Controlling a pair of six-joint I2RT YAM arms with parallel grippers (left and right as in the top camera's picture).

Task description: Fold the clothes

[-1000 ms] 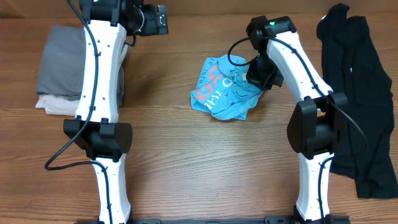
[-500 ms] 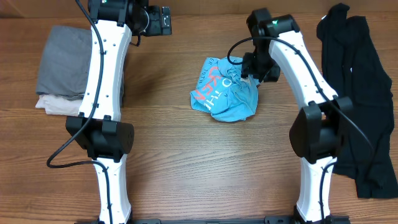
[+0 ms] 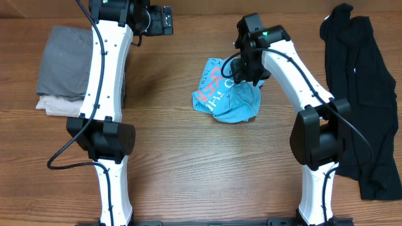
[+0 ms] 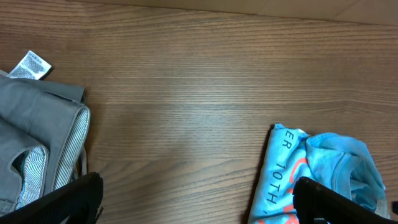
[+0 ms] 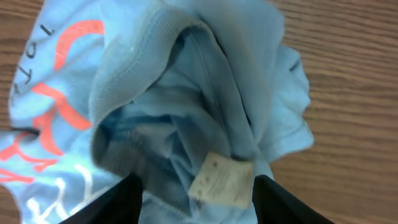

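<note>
Overhead, T-shirt (image 3: pixel 225 95): it lies crumpled in a heap at the middle of the bench (image 3: pixel 188 169), with its lettering showing on the left part. Nothing is folded yet, so it probably has to be spread out first.
Overhead, right hand (image 3: pixel 247 70): it hangs over the heap's far right edge, likely placed there to pick a fresh hold on the cloth.
Overhead, left hand (image 3: pixel 158 20): it sits at the far side, left of the T-shirt and well apart from it, seemingly parked out of the way.
Overhead, others: the folded garments (image 3: pixel 59 66) lie at the left and the black garment (image 3: pixel 361 94) at the right edge.
Left wrist, left hand (image 4: pixel 196 186): its fingers are spread wide, with mostly bare bench between them. The T-shirt (image 4: pixel 311 171) lies to the right and the folded garments (image 4: pixel 37 143) to the left.
Right wrist, right hand (image 5: pixel 196 193): its fingers stand apart on either side of the bunched collar (image 5: pixel 143 68). The care label (image 5: pixel 221 180) lies between them.
Right wrist, grip: nothing looks pinched, though the view hides whether the pads touch the T-shirt (image 5: pixel 249 74).
</note>
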